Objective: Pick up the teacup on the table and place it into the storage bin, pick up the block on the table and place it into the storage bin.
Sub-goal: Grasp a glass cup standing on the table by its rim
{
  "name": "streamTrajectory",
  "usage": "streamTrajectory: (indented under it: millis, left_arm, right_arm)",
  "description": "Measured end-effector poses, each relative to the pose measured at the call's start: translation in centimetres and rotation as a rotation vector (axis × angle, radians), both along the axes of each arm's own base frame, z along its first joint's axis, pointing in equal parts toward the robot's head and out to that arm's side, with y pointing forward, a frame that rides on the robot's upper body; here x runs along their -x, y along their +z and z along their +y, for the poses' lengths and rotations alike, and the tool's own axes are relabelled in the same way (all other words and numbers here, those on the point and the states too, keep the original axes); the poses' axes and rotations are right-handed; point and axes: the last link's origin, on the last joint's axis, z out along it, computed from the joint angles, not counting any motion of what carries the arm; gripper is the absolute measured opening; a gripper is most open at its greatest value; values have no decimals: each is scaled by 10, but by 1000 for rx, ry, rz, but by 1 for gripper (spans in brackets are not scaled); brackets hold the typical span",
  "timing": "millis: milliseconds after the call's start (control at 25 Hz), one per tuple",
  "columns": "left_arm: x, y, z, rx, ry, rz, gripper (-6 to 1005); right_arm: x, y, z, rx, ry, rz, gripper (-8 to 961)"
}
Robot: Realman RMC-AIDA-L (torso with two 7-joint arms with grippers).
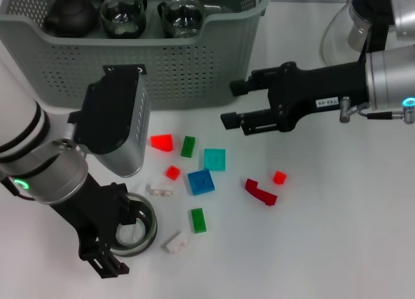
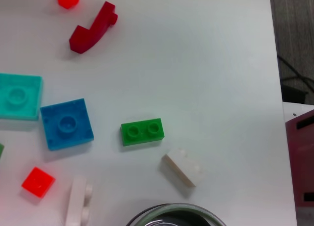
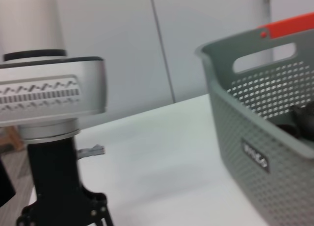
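left end effector (image 1: 120, 237) sits low at the near left of the table (image 1: 337, 234), right at a glass teacup (image 1: 135, 233) whose rim shows beside the black fingers; whether the fingers are clamped on the cup or apart i cannot tell. right end effector (image 1: 232, 103) hangs above the table just in front of the storage bin (image 1: 194, 59), its two fingers apart and holding nothing. loose blocks lie between the two arms: a blue block (image 1: 201, 181), a teal block (image 1: 214, 159), a green block (image 1: 198, 220), a white block (image 1: 176, 242) just beside the teacup, and a dark red piece (image 1: 260, 191). the storage bin stands at the far left, holding a dark teapot (image 1: 70, 15) and two glass cups (image 1: 123, 15).
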Motion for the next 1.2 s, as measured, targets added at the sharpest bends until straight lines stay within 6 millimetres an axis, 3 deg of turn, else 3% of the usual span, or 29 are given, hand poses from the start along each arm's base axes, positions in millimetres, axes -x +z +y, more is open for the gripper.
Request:
streamTrajectory:
  millis: [1200]
  left_arm:
    - [-4,-14,1,7,-34,40,809]
  right_arm:
    - [0,-30,-16,121,23,-112,733]
